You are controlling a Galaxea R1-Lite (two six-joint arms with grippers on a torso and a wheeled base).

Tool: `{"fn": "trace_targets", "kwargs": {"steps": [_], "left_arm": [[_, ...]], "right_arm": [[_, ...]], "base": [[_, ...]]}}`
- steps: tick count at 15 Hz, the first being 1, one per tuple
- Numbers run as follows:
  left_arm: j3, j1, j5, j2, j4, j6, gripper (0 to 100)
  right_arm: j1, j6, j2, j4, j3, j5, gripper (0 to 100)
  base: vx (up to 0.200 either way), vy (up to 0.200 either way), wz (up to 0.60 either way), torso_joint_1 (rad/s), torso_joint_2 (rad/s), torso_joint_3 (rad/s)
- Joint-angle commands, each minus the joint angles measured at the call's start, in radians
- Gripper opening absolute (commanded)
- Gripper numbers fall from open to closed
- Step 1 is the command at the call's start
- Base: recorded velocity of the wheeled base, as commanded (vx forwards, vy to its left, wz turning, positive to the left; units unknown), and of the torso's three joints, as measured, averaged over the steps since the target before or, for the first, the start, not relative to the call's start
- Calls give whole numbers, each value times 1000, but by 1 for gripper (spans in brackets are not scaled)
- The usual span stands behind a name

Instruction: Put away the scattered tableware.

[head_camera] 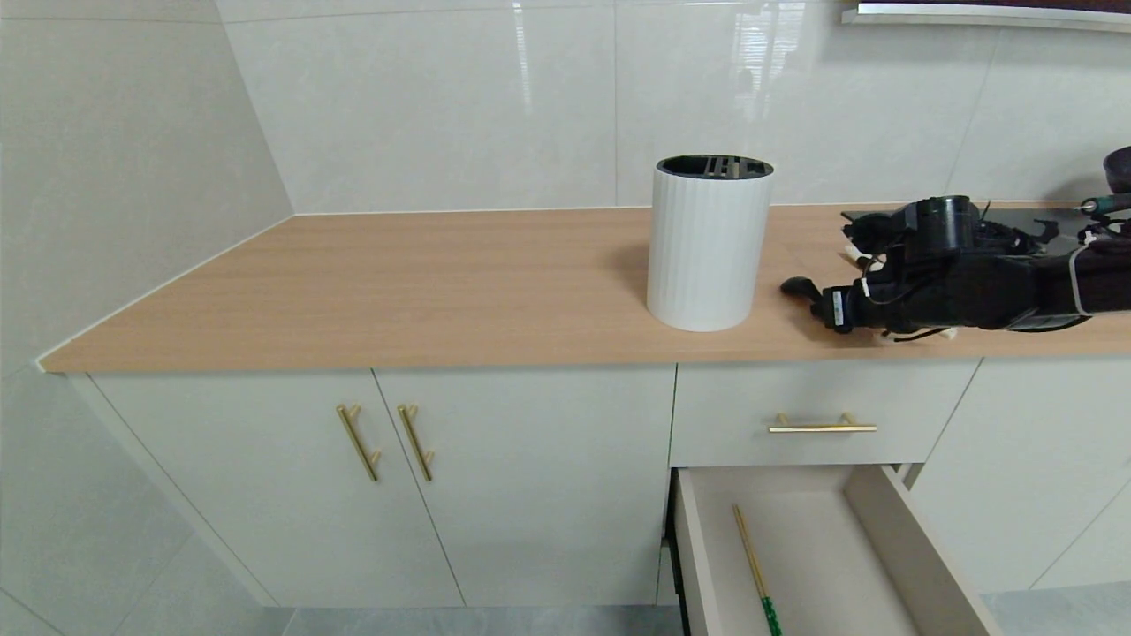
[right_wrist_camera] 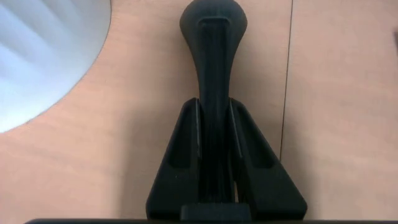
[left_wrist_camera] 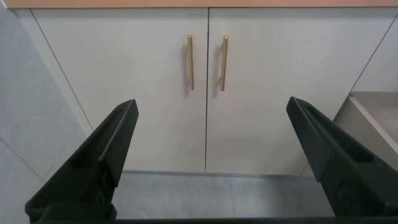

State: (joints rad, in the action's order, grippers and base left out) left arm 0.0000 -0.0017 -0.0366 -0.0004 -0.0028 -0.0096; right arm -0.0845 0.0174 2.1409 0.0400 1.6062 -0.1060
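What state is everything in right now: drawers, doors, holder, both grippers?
Lower drawer: open, chopsticks lying inside.
Upper drawer: shut.
Cabinet doors: shut.
White holder: upright on the counter.
Left gripper: open, empty.
Right gripper: shut on black utensil.

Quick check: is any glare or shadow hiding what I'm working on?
Head view: glare streaks the wall tiles, none on the countertop; the white utensil holder throws a soft shadow to its left. Right wrist view: the right gripper shades the wood beside it, yet the black utensil it grips stands out. Left wrist view: even light on the cabinet doors, no glare.
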Motion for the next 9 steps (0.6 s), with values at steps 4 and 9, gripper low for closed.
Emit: {"fn": "trace_targets", "kwargs": {"steps": [4,9], "left_arm": [[0,0,0,0,0,0,100],[0,0,0,0,0,-1,100]], "right_arm": [[-93,-156,-374,-152,-290,42,0],[-173,-206,-562,-152,-643,163,0]], "base": [[0,0,0,0,0,0],[0,0,0,0,0,0]]}}
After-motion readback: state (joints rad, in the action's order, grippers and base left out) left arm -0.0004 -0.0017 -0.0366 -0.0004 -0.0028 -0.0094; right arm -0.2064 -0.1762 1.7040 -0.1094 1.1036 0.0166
